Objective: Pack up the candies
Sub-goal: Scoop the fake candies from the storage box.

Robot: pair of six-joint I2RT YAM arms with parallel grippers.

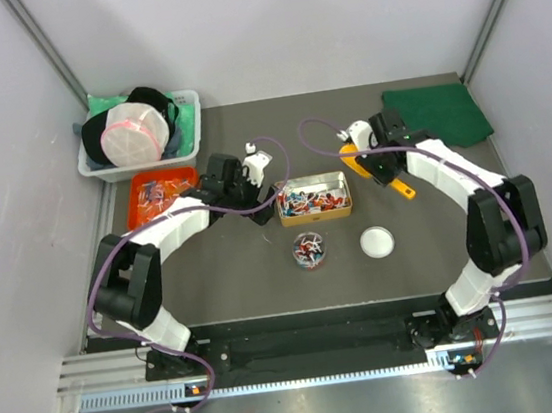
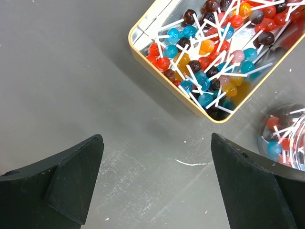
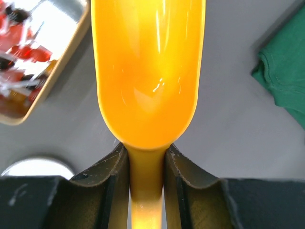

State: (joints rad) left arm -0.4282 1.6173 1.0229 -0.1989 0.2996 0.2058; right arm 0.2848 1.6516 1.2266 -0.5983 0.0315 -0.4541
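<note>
**Scoop clamped, candies in the tin**

The right end effector (image 3: 147, 164) pinches the narrow handle of a glossy orange plastic scoop (image 3: 147, 71). The left end effector (image 2: 157, 186) gapes wide, holding nothing, above the matte grey surface (image 2: 71, 71). Ahead to its right, a shiny gold-rimmed metal tin (image 2: 143, 29) holds the candies (image 2: 205, 52) (tiny glossy lollipops on white sticks) — a clear round jar (image 2: 286, 138) nearby holds a few.

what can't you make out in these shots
- Right wrist view: the orange scoop runs off the top edge, its front end unseen; the candies at upper left are blurred.
- Left wrist view: the jar is cut off by the right edge.
- Top view: what lies in the orange tray is too small to tell, partly under the left arm.
</note>
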